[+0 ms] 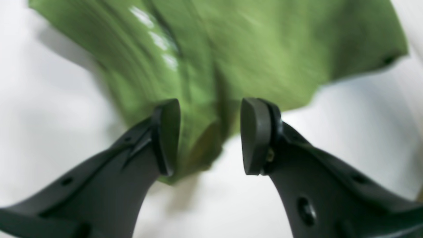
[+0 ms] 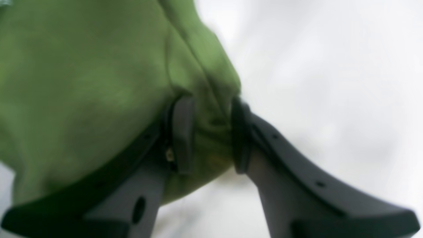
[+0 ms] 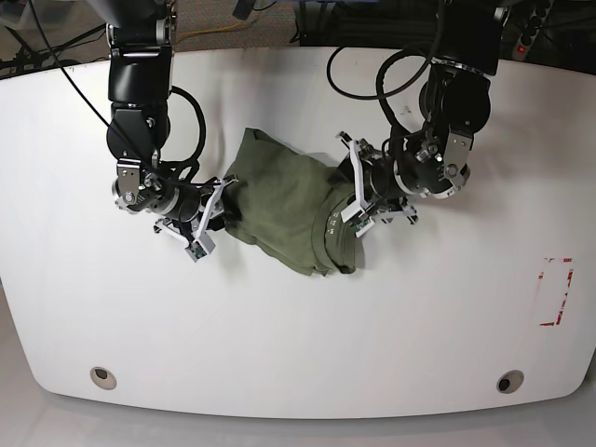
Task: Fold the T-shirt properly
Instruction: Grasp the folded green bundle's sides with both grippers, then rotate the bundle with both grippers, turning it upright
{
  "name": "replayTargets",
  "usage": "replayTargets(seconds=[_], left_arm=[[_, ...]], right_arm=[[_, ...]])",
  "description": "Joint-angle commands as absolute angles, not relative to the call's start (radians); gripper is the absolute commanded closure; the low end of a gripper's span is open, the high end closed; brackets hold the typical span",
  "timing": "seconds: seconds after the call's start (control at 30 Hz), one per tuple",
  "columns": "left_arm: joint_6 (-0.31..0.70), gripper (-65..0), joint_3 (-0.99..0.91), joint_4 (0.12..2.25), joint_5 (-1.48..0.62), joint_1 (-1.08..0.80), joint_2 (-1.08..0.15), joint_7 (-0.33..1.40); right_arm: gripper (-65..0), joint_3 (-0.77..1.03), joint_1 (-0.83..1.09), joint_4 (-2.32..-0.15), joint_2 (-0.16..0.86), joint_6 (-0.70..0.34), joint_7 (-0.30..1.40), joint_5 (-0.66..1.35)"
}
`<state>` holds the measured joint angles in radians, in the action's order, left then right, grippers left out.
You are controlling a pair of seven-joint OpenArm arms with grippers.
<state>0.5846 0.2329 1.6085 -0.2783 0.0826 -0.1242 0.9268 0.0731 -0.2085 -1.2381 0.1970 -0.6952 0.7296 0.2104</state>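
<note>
- Left wrist view: the left gripper (image 1: 210, 136) fills the lower half of the picture, its two dark fingers spread with a clear gap between the pads.
- A bunched fold of the olive-green T-shirt (image 1: 231, 56) hangs down into that gap. It lies against the left-hand pad (image 1: 168, 135); the right-hand pad stands apart from the cloth. The fold is not pinched, though the picture is blurred.
- The rest of the shirt spreads across the top of this view over the white table (image 1: 363, 132).
- Right wrist view: the right gripper (image 2: 211, 134) has its two fingers drawn in on a bunched edge of the T-shirt (image 2: 82, 92), with cloth filling the space between the pads.
- The shirt covers the left side of this view; the white table (image 2: 330, 82) shows on the right.
- Base view: the T-shirt (image 3: 284, 209) lies crumpled and partly folded in the middle of the white table (image 3: 307, 354), between the two arms.
- The right gripper (image 3: 222, 202) meets the shirt's left edge, and the left gripper (image 3: 343, 207) meets its right edge, beside the neckline.
- A red rectangular mark (image 3: 556, 291) sits near the table's right edge, well apart from the shirt.
</note>
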Motion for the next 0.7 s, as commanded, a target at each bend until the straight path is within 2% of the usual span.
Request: replayTargets(seconds=[0.0,0.23,0.4,0.67], left_arm=[[0.588,-27.9,0.232,1.555,-0.251,0.147,-0.157,0.903],[0.588,-27.9,0.237,1.403,-0.236,0.213,-0.248,0.753],[0.588,-27.9,0.232,1.320,-0.239,0.277,-0.300,0.737],[0.590,-27.9,0.157,1.465,-0.245,0.300,-0.378,0.742]], right_arm=[[-16.8,0.076,-0.222,-1.242,0.206,-0.698,0.700,0.217],[-16.6,0.054,-0.153,-1.336,0.186,-0.698,0.713,0.214],[-16.6,0.018,-0.110,-1.442,0.171,-0.698,0.760,0.211],[-16.6,-0.091,-0.067,-1.483,0.168,-0.698,0.773,0.213]])
